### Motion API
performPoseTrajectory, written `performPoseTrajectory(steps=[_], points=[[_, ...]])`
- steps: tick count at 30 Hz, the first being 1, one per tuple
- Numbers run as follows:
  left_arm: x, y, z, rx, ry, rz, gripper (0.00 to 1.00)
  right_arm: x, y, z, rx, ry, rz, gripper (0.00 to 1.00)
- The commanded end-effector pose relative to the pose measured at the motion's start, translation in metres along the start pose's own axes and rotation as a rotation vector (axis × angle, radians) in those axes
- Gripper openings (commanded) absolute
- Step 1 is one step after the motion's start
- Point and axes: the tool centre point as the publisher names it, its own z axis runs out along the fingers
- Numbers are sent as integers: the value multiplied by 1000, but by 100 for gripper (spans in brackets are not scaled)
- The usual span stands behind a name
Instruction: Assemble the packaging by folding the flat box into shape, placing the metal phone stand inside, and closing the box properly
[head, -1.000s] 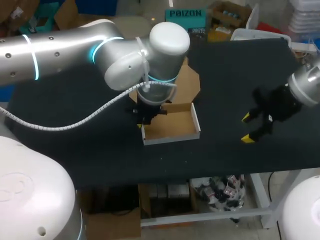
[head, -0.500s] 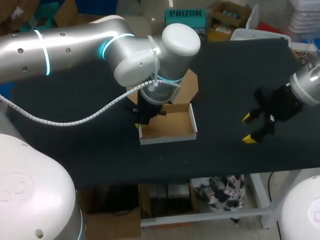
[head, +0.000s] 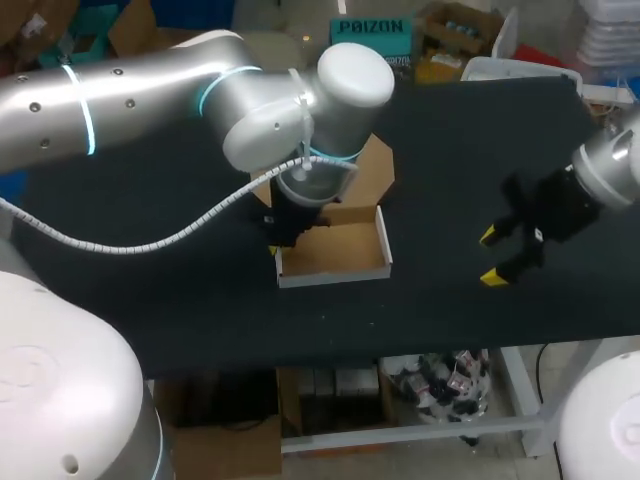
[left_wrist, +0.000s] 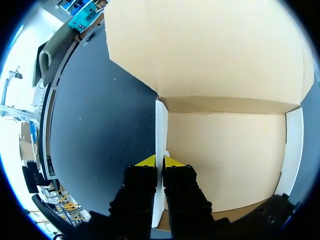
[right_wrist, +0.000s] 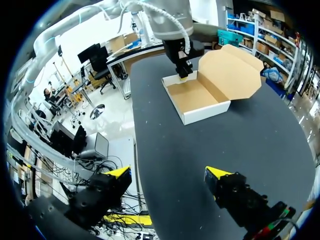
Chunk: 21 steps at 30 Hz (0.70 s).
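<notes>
**Box shaped into a tray, nothing packed, lid open**

Nearest the front edge of the table (head: 200, 300), on the right, the right end effector (head: 490, 256) hangs above bare tabletop. Its yellow-tipped fingers are spread wide and nothing is between them. It is well apart from the box (head: 335, 250).

Further back, near the middle, the box stands as a shallow open tray with its walls up. As far as the pictures show, the folding step looks largely done. The left end effector (left_wrist: 159, 161) is closed down to a narrow pinch on the tray's left side wall (left_wrist: 161, 130), with one fingertip inside the wall and one outside.

The tray's brown floor is bare in all three views. The metal phone stand does not show anywhere on the table.

Farthest back, the lid (head: 365, 175) lies open behind the tray, hinged at the rear wall.

Two steps appear to be left: putting the stand in the tray and closing the lid over it.
</notes>
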Motion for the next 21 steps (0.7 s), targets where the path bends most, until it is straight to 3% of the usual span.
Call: performPoseTrajectory(steps=[1, 2, 4, 7, 8, 12, 18, 19, 21], points=[[-9, 4, 2, 7, 61, 0, 0, -3, 2, 1, 3, 10, -1, 100], [-10, 4, 2, 9, 63, 0, 0, -3, 3, 1, 4, 11, -1, 100], [-10, 5, 1, 9, 75, 1, 14, -3, 3, 2, 5, 13, -1, 100], [-10, 7, -2, 15, 100, 1, 25, -4, 4, 2, 7, 15, -1, 100], [-10, 7, -2, 17, 104, 0, 33, -4, 4, 3, 8, 16, -1, 100], [-10, 9, -8, 24, 135, -3, 42, -4, 4, 3, 10, 17, 0, 100], [-10, 12, -16, 48, 197, -3, 47, -3, 4, 3, 13, 17, 1, 100], [-10, 13, -19, 52, 218, 2, 51, -3, 4, 3, 13, 17, 2, 100], [-11, 14, -24, 72, 238, 7, 74, -3, 4, 2, 14, 17, 2, 100]])
